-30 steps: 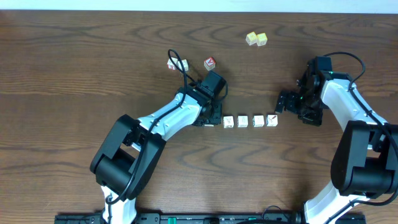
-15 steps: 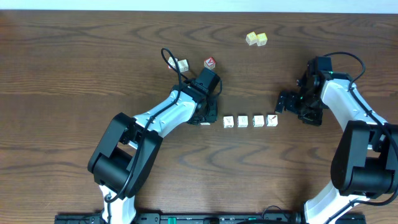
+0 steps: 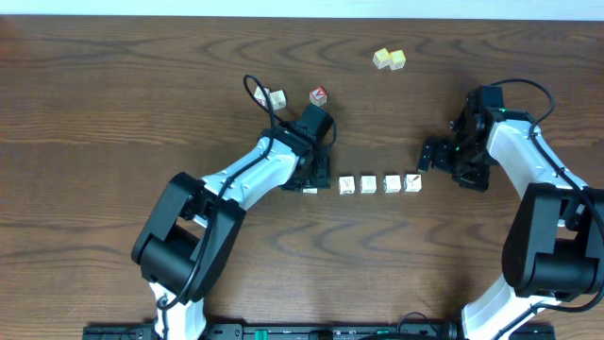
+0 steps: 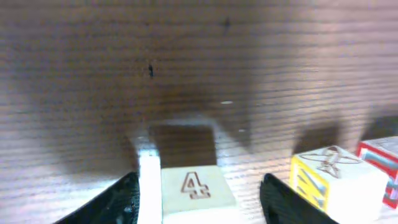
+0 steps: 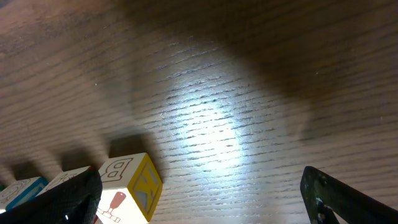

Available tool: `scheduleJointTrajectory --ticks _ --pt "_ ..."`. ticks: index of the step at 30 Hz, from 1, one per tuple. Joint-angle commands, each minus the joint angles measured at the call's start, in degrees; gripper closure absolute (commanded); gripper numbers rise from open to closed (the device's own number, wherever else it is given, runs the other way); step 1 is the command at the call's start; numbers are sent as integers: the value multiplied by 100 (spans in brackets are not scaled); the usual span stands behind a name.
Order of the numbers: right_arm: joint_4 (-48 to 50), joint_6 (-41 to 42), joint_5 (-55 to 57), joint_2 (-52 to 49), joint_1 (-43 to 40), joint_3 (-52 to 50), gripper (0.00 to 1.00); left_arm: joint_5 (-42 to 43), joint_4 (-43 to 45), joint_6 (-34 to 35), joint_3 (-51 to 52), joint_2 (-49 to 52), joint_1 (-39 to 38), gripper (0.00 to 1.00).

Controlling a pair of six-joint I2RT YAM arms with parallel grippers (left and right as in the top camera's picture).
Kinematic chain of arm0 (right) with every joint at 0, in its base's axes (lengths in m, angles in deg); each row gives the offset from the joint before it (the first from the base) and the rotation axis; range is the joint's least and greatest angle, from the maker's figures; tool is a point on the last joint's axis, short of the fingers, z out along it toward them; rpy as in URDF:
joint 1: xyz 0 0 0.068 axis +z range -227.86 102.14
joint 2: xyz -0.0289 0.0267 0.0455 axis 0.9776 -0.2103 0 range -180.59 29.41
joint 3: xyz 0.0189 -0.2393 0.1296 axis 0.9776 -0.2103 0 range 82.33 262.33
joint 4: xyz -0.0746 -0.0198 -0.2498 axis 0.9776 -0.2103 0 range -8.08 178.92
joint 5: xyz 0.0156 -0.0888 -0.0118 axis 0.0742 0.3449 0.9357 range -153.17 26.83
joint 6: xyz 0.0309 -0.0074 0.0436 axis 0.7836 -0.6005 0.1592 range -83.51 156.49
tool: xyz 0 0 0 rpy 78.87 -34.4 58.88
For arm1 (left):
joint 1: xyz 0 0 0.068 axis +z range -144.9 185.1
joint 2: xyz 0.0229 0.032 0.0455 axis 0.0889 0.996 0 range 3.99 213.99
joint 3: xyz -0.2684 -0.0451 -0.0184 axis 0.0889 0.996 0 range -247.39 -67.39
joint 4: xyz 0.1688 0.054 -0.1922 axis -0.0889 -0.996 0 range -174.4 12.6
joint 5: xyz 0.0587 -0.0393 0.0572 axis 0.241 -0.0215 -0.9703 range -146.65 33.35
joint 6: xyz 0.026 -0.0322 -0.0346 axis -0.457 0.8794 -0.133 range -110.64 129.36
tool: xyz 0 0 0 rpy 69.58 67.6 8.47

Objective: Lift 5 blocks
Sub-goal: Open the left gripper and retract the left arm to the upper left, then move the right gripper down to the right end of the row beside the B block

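Left gripper jaws stand apart astride the block marked 4, gap each side, nothing held. Right gripper is wide open and empty beside the row of four blocks. I read this as lining up five; next needs a squeeze from both ends. Overhead hides that block under my wrist, so it's probably still short of the row.

Left wrist view blurry and shadowed; glare brightens the table.
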Motion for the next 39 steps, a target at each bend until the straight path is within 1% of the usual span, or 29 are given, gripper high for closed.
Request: scheduleJointTrajectory --ticks 1,5,6,8,9,10,12,13,15,17,20,23,24,26,33,39 --pt "-4 28 35 -2 46 -26 1 11 -37 -11 -9 -420 4 35" --pt "-28 28 35 -2 48 -26 1 11 -96 -11 -9 -664 33 35" --pt "-35 28 35 -2 48 -26 3 11 -138 -11 -11 -748 55 35" --pt "-44 31 35 -2 52 -28 17 11 -229 -2 -11 -942 133 35" --pt "-48 31 35 -2 50 -28 23 11 -278 17 -11 -1043 184 35" --pt "-55 31 35 -2 50 -26 34 11 -337 50 -11 -1154 245 35" --pt "-81 31 35 -2 52 -28 49 9 -470 59 -11 -1386 396 35" --pt "-92 31 33 -2 52 -28 56 9 -560 57 -11 -1510 490 30" --pt "-114 31 33 -2 52 -28 64 7 -743 55 -11 -1709 682 27" --pt "-153 31 33 -2 52 -28 76 2 -964 52 -11 -1867 903 27" --pt "-238 31 33 -2 52 -28 89 -37 -1279 52 -9 -1941 1180 26" --pt "-293 33 28 -2 52 -28 94 -39 -1543 50 -2 -1928 1401 25" --pt "-306 33 24 -2 52 -28 96 -39 -1609 50 0 -1917 1458 20" --pt "-350 37 -55 -2 52 -28 99 -42 -1672 48 4 -1904 1530 19" --pt "-396 33 -168 -2 74 -31 99 -197 -1773 48 15 -1895 1552 19" --pt "-334 -24 -289 -2 326 -31 99 -212 -1814 50 17 -1895 1552 19"
